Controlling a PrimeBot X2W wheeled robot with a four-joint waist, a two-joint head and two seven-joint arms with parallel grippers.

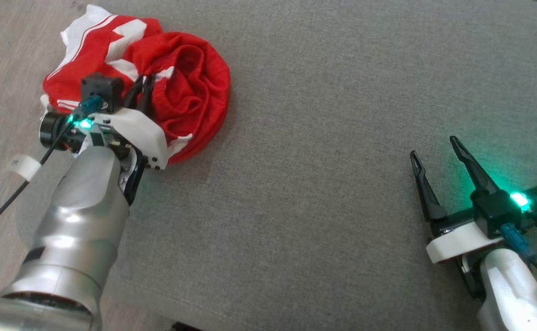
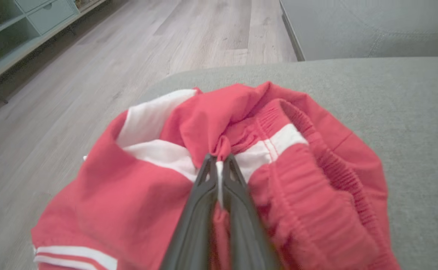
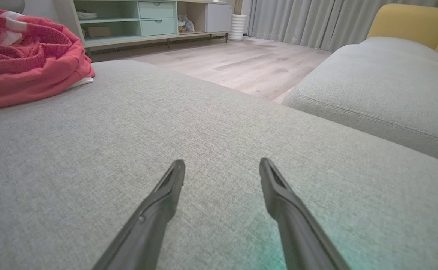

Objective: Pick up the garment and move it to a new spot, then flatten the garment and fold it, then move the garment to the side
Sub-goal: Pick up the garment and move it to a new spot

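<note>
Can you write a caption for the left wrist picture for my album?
Left gripper pinching a fold of the crumpled red-and-white garment on the grey cushion.

crumpled red-and-white garment [image 1: 176,92] heaped near the grey cushion's [image 1: 319,161] corner.

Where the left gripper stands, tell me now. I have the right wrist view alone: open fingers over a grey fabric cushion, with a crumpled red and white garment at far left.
Observer: The left gripper is on top of the crumpled red and white garment, with its fingers pointing into the heap.
Operator: Report its jaws.
Observer: Shut, with a fold of red cloth and a sliver of white pinched between the tips.
Operator: Give me the garment's place on the cushion.
Observer: In the head view it lies at the grey fabric cushion's left edge, right beside the pale wooden floor.
</note>
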